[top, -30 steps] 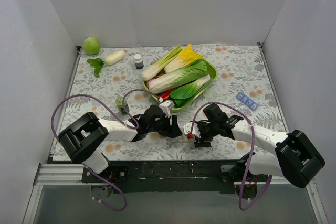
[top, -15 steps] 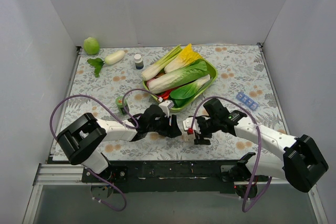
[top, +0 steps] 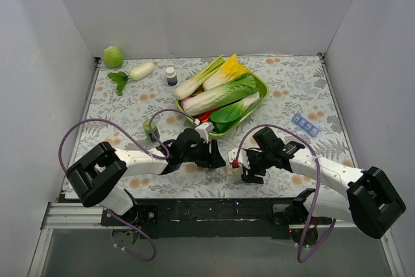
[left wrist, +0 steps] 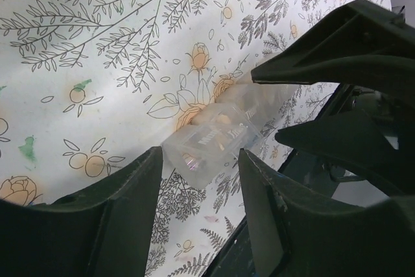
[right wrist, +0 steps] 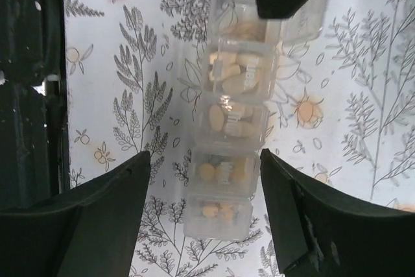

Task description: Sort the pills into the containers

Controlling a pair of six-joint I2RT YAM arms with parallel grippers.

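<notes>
A clear pill strip [right wrist: 230, 141] lies on the floral cloth, with pale orange pills in several compartments. It also shows in the left wrist view [left wrist: 217, 139]. My right gripper [right wrist: 204, 152] is open, one finger on each side of the strip's near end, with gaps on both sides. My left gripper [left wrist: 200, 154] is open, and the strip's other end lies just ahead of its fingertips. In the top view the two grippers, left [top: 217, 159] and right [top: 237, 163], meet nose to nose near the table's front edge and hide the strip between them.
A second, blue pill strip [top: 305, 124] lies at the right. The green bowl [top: 260, 86] of vegetables stands behind the grippers. A green-capped bottle [top: 150, 128] is at the left and a small dark bottle [top: 171, 76] further back. The table's front edge is close.
My right gripper has barely moved. The left gripper has stayed almost still.
</notes>
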